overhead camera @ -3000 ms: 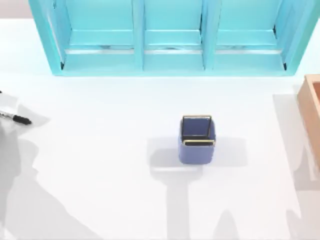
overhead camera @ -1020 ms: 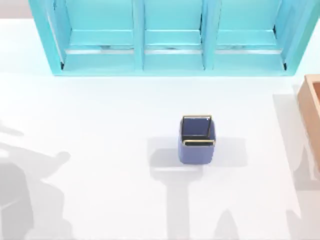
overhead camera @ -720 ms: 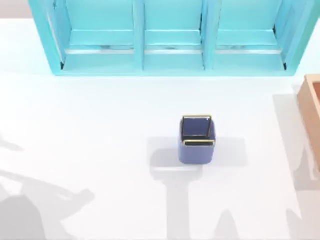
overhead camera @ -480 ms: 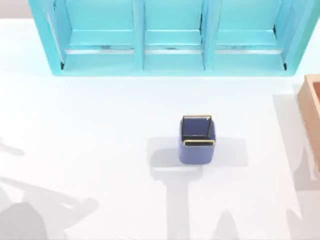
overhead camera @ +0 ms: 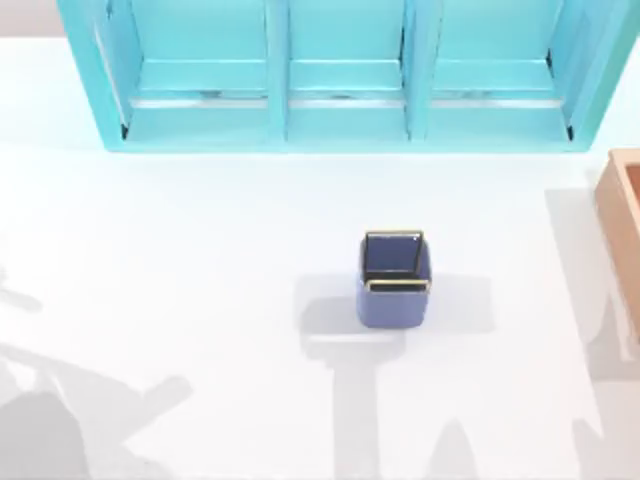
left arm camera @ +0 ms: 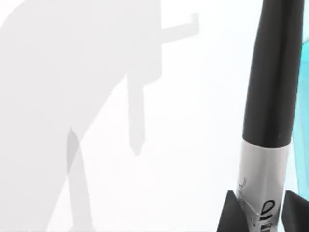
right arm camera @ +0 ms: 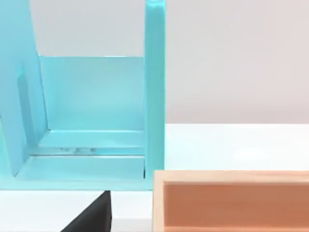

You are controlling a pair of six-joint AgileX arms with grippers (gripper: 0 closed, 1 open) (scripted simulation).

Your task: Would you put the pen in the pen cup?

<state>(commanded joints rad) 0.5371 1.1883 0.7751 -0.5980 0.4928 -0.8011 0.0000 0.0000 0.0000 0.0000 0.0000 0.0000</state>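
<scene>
Three seconds ago the pen lay on the table far to the left of the pen cup, and now it is gone from that spot and sits pinched in the left claw, whose dark fingers press on the silvery barrel with the black cap end sticking out. Pen cup stands upright in front of the blue shelf unit, with the wooden box off to its right. I cannot tell how the right claw is set.
</scene>
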